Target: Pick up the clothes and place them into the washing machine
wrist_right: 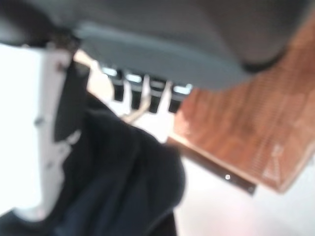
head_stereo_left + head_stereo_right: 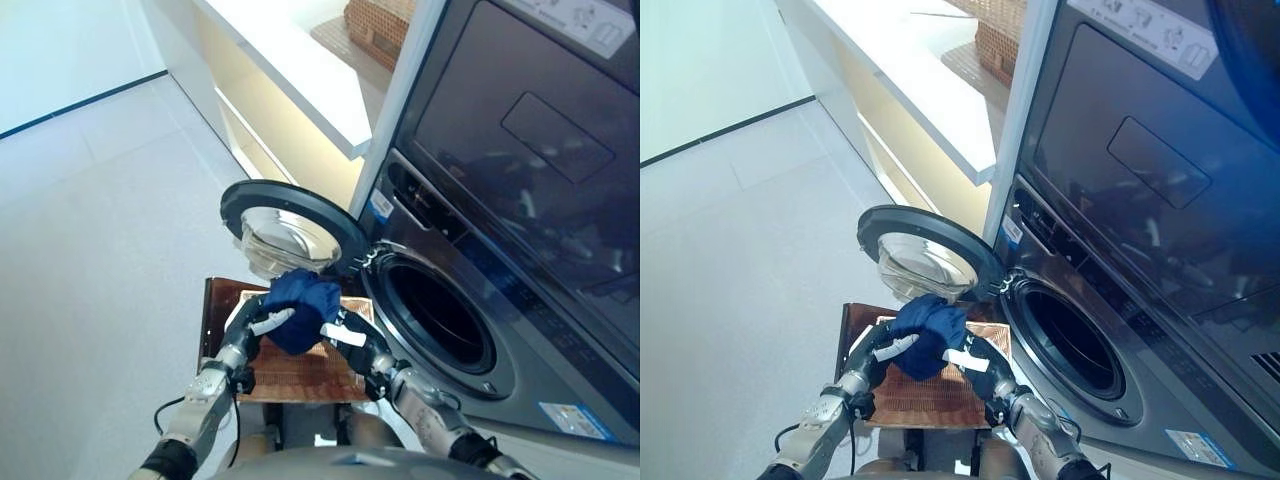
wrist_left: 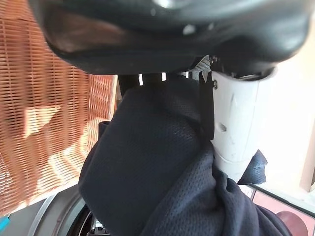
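Your left hand (image 2: 262, 325) has its white-covered thumb (image 3: 236, 123) pressed into the dark blue garment (image 2: 302, 308), with the fingers curled over the cloth's far side, so that hand is closed on the fabric. Your right hand (image 2: 352, 338) mirrors it from the other side: its white-covered thumb (image 1: 47, 137) lies against the cloth and the fingers (image 1: 147, 93) reach over the bundle, but they are open, not gripping it. With your left hand you are holding the garment as a bunched ball, lifted clear of the surface beneath it.

Directly under the bundle you have a woven orange-brown basket (image 2: 300, 375), and the basket sits on a dark brown stool or low stand (image 2: 213, 305) whose edge shows at the left. The garment hangs just above the basket's far part.

Just beyond the cloth stands the washing machine's round door (image 2: 290, 225), swung open to the left, its glass bowl facing you. To the right of the garment you see the open drum mouth (image 2: 435, 315) of the dark grey washing machine (image 2: 520, 200); the cloth is near that opening but outside it.

Further off on the left, a white counter (image 2: 290, 70) runs away from you, and another woven basket (image 2: 1000, 40) sits at its far end, beside the machine. Pale tiled floor (image 2: 90, 230) fills the left of the scene.
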